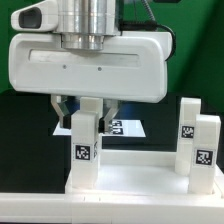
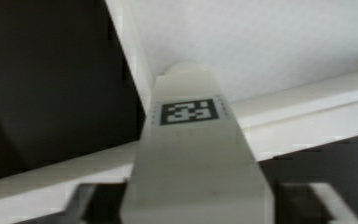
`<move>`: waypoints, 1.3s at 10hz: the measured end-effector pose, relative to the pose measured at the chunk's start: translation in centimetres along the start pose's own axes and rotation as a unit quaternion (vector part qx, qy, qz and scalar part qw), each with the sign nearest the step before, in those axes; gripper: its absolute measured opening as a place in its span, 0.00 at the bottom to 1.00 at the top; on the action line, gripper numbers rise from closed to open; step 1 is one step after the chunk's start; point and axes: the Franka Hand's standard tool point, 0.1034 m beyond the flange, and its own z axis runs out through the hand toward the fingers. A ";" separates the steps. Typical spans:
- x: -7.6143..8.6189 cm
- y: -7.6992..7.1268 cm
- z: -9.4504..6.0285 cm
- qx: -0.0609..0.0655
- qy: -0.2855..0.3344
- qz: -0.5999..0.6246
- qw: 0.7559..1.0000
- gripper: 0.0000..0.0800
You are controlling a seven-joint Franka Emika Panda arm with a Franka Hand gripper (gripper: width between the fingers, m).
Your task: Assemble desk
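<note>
The robot's gripper [image 1: 86,112] pointed straight down, its two dark fingers [image 1: 62,109] set on either side of the top of an upright white leg [image 1: 84,150]; whether they actually pressed on it could not be told. In the wrist view that leg [image 2: 194,150] rose between the jaws, a small black-and-white tag [image 2: 192,111] on its face. It stood on the white tabletop [image 1: 140,185], near the raised rim. Two more tagged legs [image 1: 198,140] stood upright together at the exterior view's right. Behind lay the marker board [image 1: 128,127] on the dark table [image 1: 25,130].
</note>
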 end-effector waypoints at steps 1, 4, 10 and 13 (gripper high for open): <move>0.0 0.1 0.0 -0.001 0.000 -0.004 1.000 0.37; 0.0 0.1 0.0 -0.001 0.000 -0.003 1.000 0.37; -0.3 0.7 -0.1 -0.006 -0.007 0.039 0.999 0.38; -0.3 0.7 0.0 -0.006 -0.007 0.039 0.999 0.71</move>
